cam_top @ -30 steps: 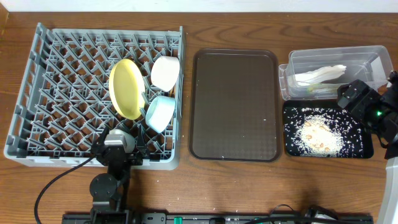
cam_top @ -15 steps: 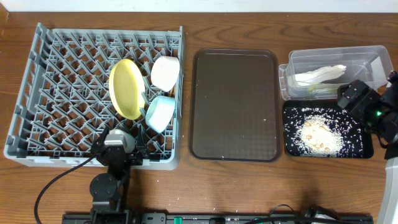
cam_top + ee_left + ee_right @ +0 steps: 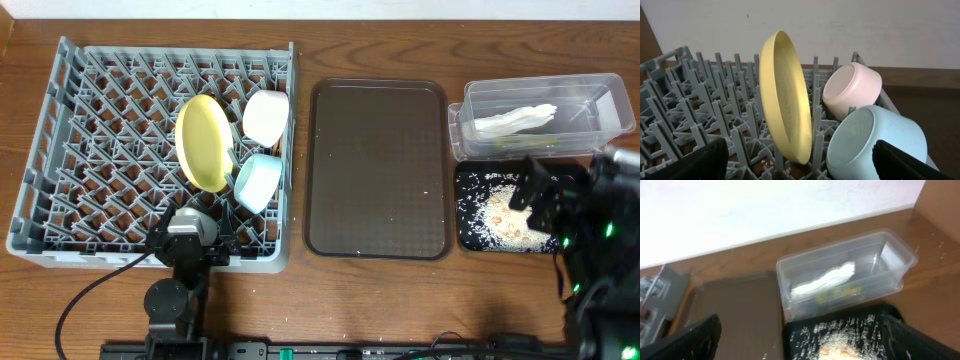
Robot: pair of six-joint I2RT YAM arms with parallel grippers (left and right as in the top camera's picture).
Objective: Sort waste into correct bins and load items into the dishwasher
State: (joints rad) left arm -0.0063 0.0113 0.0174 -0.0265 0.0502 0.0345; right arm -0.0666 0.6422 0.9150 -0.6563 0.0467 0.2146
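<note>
The white napkin [image 3: 824, 280] lies in the clear tub [image 3: 590, 95], and the rice-like crumbs [image 3: 503, 216] are scattered in the black tray [image 3: 466, 240] just beside it. The yellow plate [image 3: 785, 100] stands on edge in the grey dish rack [image 3: 100, 150], the white bowl [image 3: 852, 90] and light blue bowl [image 3: 875, 142] tipped beside it. The left gripper [image 3: 800, 165] sits at the rack's near edge, jaws released and empty. The right gripper [image 3: 805, 345] hovers over the black tray, jaws spread, holding nothing.
</note>
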